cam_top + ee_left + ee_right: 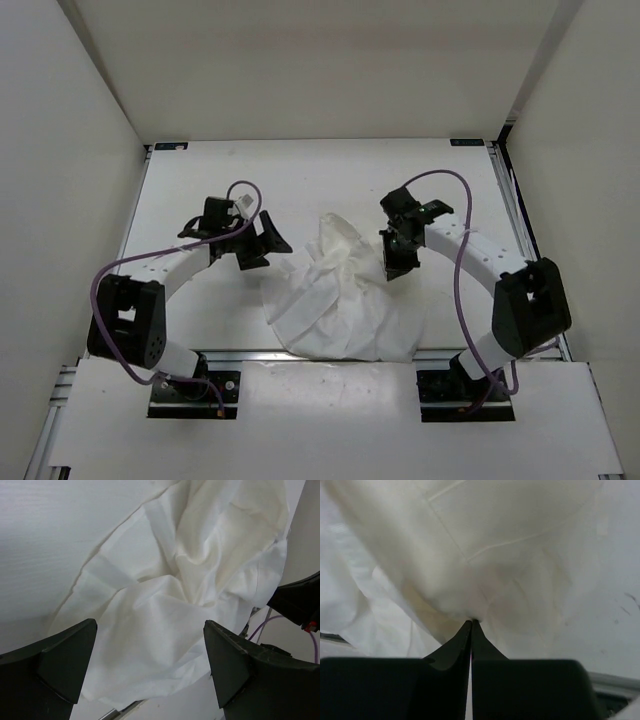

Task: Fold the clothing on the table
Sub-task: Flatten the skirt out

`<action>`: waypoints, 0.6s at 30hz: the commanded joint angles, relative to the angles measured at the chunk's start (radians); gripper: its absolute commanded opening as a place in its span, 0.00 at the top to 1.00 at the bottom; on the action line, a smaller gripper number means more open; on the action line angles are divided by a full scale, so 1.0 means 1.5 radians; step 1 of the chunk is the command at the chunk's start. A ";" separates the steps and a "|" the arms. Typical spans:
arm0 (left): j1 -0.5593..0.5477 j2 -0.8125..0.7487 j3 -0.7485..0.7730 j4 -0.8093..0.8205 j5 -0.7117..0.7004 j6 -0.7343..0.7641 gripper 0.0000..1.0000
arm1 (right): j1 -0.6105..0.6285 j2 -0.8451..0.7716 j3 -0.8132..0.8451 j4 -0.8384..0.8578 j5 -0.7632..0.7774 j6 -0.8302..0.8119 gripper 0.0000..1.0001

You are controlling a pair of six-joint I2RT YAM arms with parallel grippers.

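Clothing lies crumpled, near-centre of table, close to the arm bases. R gripper pinched tight on a fold, prob. to lift and spread it. L gripper has jaws wide, empty, poised over cloth's left edge, likely lining up 2nd grab.

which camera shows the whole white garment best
Top external: it alone shows the whole clothing, crumpled on the table. Left wrist shows only a wrinkled part beyond the open left gripper. Right wrist shows just a close-up fold pinched at the shut right gripper.
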 commanded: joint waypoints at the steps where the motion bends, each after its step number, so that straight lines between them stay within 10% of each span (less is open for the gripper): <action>1: -0.061 0.018 0.099 -0.011 -0.022 0.042 0.01 | 0.002 -0.063 0.030 -0.104 0.123 0.000 1.00; 7: -0.120 0.113 0.239 0.013 -0.027 0.047 0.10 | -0.009 -0.093 0.034 -0.090 0.107 -0.001 1.00; 18: -0.275 0.298 0.545 -0.210 -0.463 0.146 0.26 | 0.052 -0.084 0.037 -0.072 0.096 0.028 1.00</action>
